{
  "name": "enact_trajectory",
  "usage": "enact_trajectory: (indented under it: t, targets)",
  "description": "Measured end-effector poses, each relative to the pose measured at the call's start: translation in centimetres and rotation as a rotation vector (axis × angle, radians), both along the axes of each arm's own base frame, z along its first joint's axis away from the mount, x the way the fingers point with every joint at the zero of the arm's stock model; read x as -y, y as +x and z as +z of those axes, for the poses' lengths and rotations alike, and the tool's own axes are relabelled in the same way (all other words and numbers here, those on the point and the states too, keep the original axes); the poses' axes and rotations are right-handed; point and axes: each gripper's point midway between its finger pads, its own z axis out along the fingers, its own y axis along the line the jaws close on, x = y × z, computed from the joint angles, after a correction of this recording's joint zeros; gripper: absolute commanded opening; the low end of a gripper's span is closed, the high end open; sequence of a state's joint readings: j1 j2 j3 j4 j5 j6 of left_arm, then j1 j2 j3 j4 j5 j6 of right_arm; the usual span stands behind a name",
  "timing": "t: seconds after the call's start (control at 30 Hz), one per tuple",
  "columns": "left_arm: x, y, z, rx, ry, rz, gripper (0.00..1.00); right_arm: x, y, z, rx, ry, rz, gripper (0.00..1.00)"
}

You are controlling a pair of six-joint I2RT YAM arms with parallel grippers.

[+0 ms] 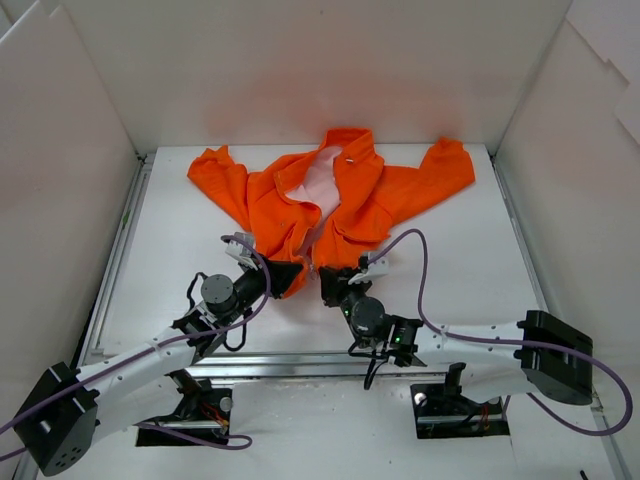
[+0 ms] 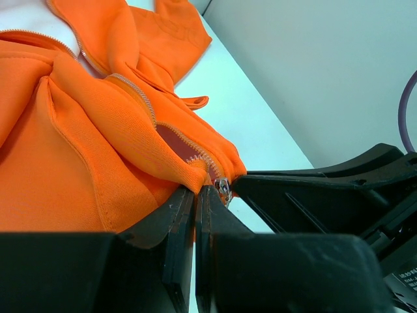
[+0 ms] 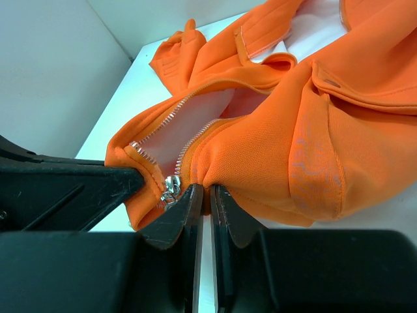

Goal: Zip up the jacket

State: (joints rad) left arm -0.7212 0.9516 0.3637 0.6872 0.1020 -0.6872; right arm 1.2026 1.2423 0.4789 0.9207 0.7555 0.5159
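Left pincer (image 1: 290, 278) and right pincer (image 1: 328, 283): both clamped shut on the jacket (image 1: 370, 195) hem.
Top view: jacket spread on the table (image 1: 480, 270), front open, collar far, hem near me. Left wrist view: left pincer nips one hem corner, with the zipper slider (image 2: 223, 189) just beside its tip. Right wrist view: right pincer nips the other corner. I cannot tell whether the zip ends are seated. I'd hold the corners taut, level and close together.

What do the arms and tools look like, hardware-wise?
Left arm and right arm: white links, black joint housings. A purple cable runs along each. Left tool and right tool: black, with a pale bracket and two flat, tapering fingers.
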Motion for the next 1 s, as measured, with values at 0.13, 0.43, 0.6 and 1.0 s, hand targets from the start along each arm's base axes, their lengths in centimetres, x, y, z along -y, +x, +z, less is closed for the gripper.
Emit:
enact_trajectory:
  t: [0.13, 0.43, 0.6, 1.0]
  targets:
    - [0.0, 0.0, 0.1, 0.003, -0.003, -0.002, 0.00, -0.1, -0.2, -0.1, 0.000, -0.005, 0.002, 0.00]
    - [0.3, -0.3, 0.2, 0.005, -0.006, -0.021, 0.00, 0.0, -0.2, 0.0, 0.006, -0.015, -0.002, 0.00]
    - [0.6, -0.6, 0.4, 0.005, -0.012, -0.048, 0.00, -0.1, -0.3, 0.2, 0.016, -0.014, 0.002, 0.00]
    - [1.4, -1.3, 2.5, -0.030, -0.071, -0.116, 0.00, -0.3, -0.3, 1.3, 0.056, -0.010, 0.008, 0.00]
